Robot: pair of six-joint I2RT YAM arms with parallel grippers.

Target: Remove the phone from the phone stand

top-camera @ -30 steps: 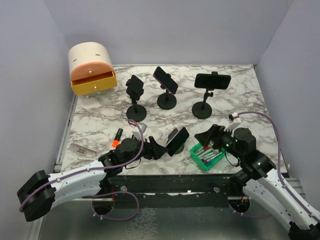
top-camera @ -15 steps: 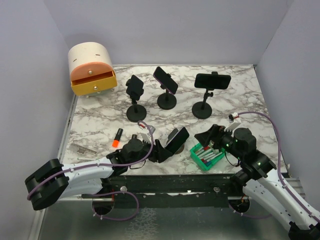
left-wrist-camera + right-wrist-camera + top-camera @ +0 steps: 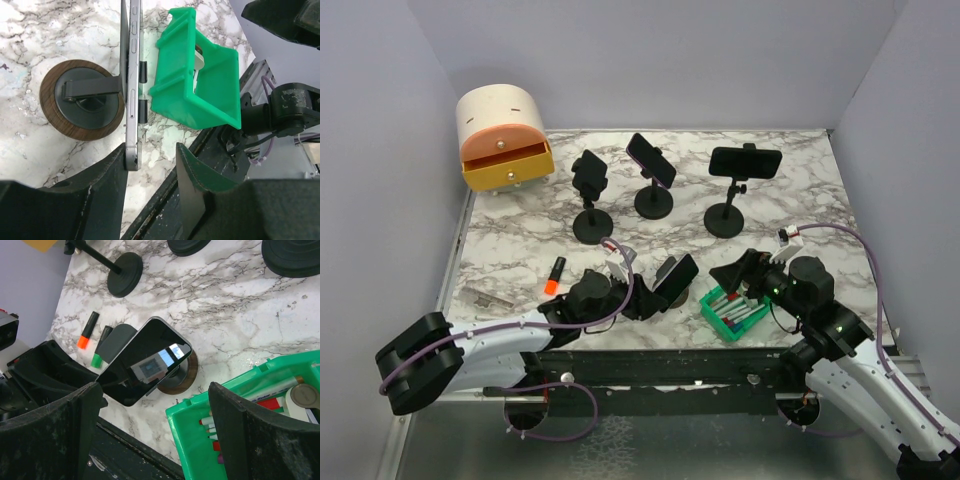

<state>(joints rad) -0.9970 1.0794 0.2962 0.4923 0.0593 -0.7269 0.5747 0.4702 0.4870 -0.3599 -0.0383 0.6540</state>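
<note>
The phone (image 3: 677,279) leans tilted on a low phone stand with a round wooden base (image 3: 56,116) near the table's front edge. In the left wrist view the phone (image 3: 132,90) is edge-on, its lower end between my left gripper's (image 3: 151,150) fingers. The left finger touches that end; the right finger stands apart with a clear gap. From above, my left gripper (image 3: 645,297) sits just left of the phone. My right gripper (image 3: 735,272) hovers wide open to the right. Its wrist view looks down on the phone's dark screen (image 3: 145,362), the stand base (image 3: 186,379) and nothing between its fingers.
A green bin (image 3: 718,322) of markers stands right beside the stand, its wall (image 3: 200,85) close to the phone. Three taller stands with phones (image 3: 651,160) are at the back, a drawer box (image 3: 503,140) at back left. An orange marker (image 3: 556,275) lies left of my left arm.
My left gripper has slid right onto the phone's lower end and its jaws have narrowed around it. The right arm has not moved.
</note>
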